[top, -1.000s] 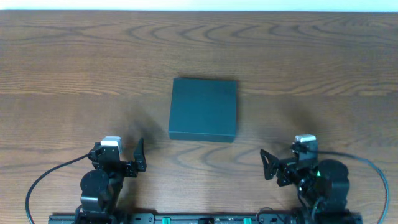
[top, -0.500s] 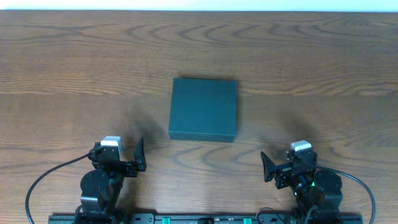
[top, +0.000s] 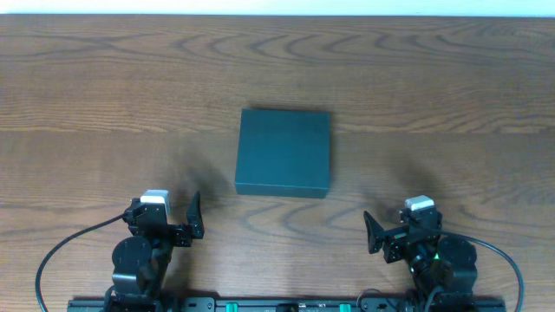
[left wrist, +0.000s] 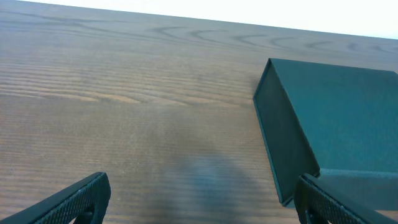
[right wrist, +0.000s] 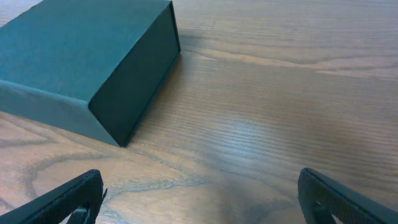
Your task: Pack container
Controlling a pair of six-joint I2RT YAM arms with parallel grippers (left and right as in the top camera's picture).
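The container (top: 284, 152) is a dark teal-green rectangular box with its lid shut, lying flat at the middle of the wooden table. It shows at the right of the left wrist view (left wrist: 329, 118) and at the upper left of the right wrist view (right wrist: 81, 59). My left gripper (top: 178, 217) is open and empty near the front edge, to the left of and nearer than the box. My right gripper (top: 386, 232) is open and empty at the front right, apart from the box. Nothing lies between either pair of fingers (left wrist: 199, 202) (right wrist: 199, 199).
The wooden table (top: 104, 95) stretches round the box on all sides. A pale strip runs along the table's far edge (top: 277, 7). Black cables loop from both arm bases at the front.
My right arm drew back toward the front edge between one second and half a second ago, then stayed still. The left arm and the box have not moved.
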